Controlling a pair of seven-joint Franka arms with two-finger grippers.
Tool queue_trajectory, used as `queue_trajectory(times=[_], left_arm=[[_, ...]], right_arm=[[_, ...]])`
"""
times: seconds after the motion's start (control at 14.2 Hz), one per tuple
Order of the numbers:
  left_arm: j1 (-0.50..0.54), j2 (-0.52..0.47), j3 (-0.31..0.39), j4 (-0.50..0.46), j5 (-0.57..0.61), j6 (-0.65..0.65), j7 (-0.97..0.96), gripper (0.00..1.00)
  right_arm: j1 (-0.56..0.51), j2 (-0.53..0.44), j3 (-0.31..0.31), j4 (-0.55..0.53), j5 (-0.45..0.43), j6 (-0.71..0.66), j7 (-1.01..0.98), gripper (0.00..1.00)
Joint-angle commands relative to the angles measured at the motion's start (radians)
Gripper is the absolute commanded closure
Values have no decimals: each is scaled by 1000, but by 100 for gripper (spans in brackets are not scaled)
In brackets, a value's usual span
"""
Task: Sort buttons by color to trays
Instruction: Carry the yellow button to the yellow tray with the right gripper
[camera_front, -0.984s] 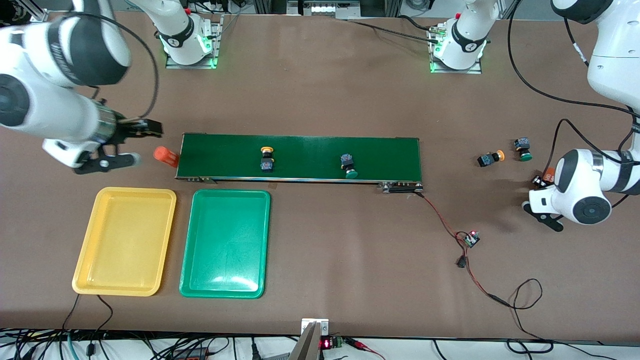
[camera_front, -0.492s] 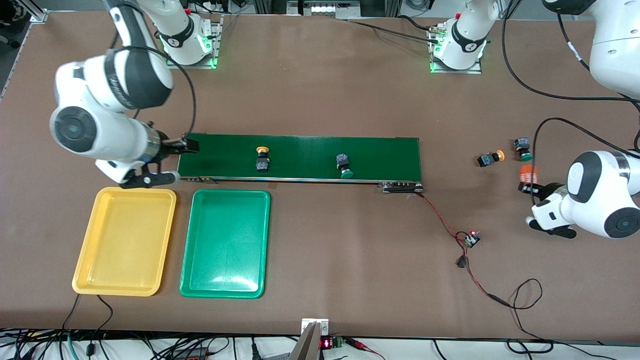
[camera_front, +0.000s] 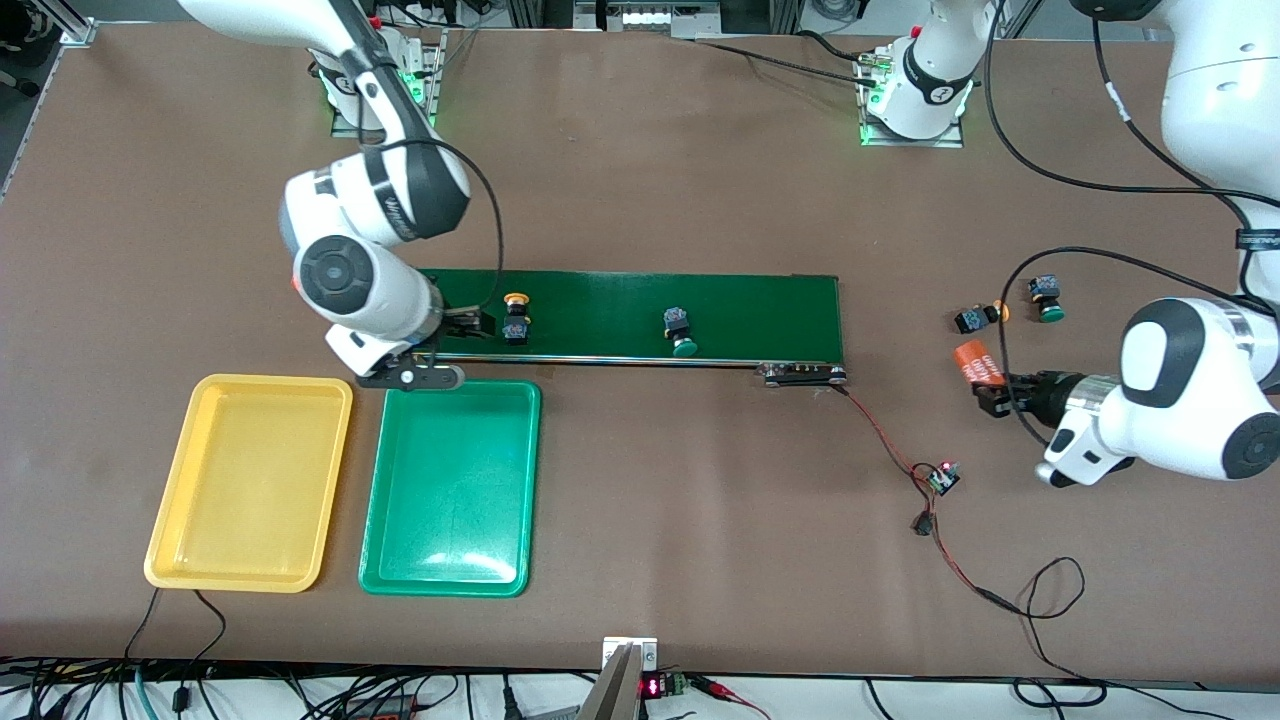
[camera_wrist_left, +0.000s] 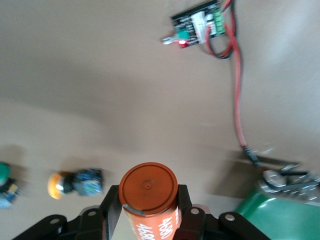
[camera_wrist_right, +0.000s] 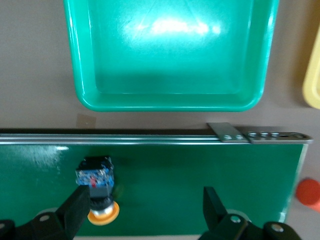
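Four buttons are unsorted, and both trays are bare. Over the last second the yellow button (camera_front: 516, 318) and green button (camera_front: 679, 332) on the conveyor belt (camera_front: 760, 305) have ridden toward the right arm's end. The right gripper (camera_wrist_right: 145, 200) has swung in from off that end. It now sits low over the belt with its jaws wide and nothing gripped, the yellow button between them and close to one finger. That looks like the first pick about to start.

The left gripper (camera_front: 1000, 392) is clamped on an orange cylinder (camera_front: 978, 365) and has carried it toward the belt. The other yellow button (camera_front: 980, 317) and green button (camera_front: 1046, 298) lie on the counter just farther from the camera.

The green tray (camera_front: 500, 384) lies directly under the right wrist, so the yellow tray (camera_front: 200, 385) beside it means a short sideways carry. The belt's metal rail and a second orange cylinder (camera_wrist_right: 308, 194) off its end crowd that path. Elsewhere the counter is mostly open.
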Motion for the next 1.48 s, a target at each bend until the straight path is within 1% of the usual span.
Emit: queue_trajectory(times=[0.0, 0.14, 0.28, 0.35, 0.49, 0.56, 0.63, 0.77, 0.84, 0.91, 0.98, 1.05, 1.12, 1.27, 1.41], left_arm=[[-64, -56, 29, -4, -58, 28, -178, 71], [-98, -90, 44, -14, -111, 39, -288, 71], [-169, -128, 90, -34, -149, 37, -386, 71], [-210, -148, 105, -65, -160, 39, -438, 71], [-297, -173, 162, -97, -189, 40, -528, 71], [-340, -191, 194, -122, -206, 43, -552, 71], [-367, -214, 201, -158, -215, 63, -580, 71], [-396, -251, 201, -223, -215, 98, -649, 71], [-401, -260, 202, -240, -215, 106, -666, 71], [-404, -262, 202, -252, -215, 128, -702, 71], [-413, -262, 204, -263, -217, 151, -733, 71], [-416, -262, 214, -275, -218, 171, -743, 71], [-425, -262, 218, -286, -220, 189, -741, 71], [-433, -257, 218, -323, -218, 195, -729, 71], [-444, -247, 218, -350, -214, 210, -726, 71]], right_arm=[[23, -17, -8, -75, 36, 69, 64, 0], [34, -7, -8, -86, 47, 79, 70, 0], [40, 13, -8, -86, 61, 117, 70, 0], [54, 16, -9, -94, 63, 122, 70, 0], [60, 17, -9, -98, 63, 126, 70, 1], [63, 26, -8, -100, 61, 138, 69, 4], [77, 36, -9, -100, 61, 148, 67, 5], [82, 56, -9, -108, 61, 163, 64, 24], [82, 59, -9, -108, 61, 165, 63, 37], [80, 57, -9, -108, 61, 160, 63, 55], [77, 50, -9, -106, 61, 152, 60, 67], [72, 40, -14, -105, 61, 145, 52, 75], [65, 27, -20, -100, 60, 120, 51, 78], [7, -15, -20, -85, 54, 53, 9, 78], [-116, -38, -20, -65, 53, -27, -143, 78]])
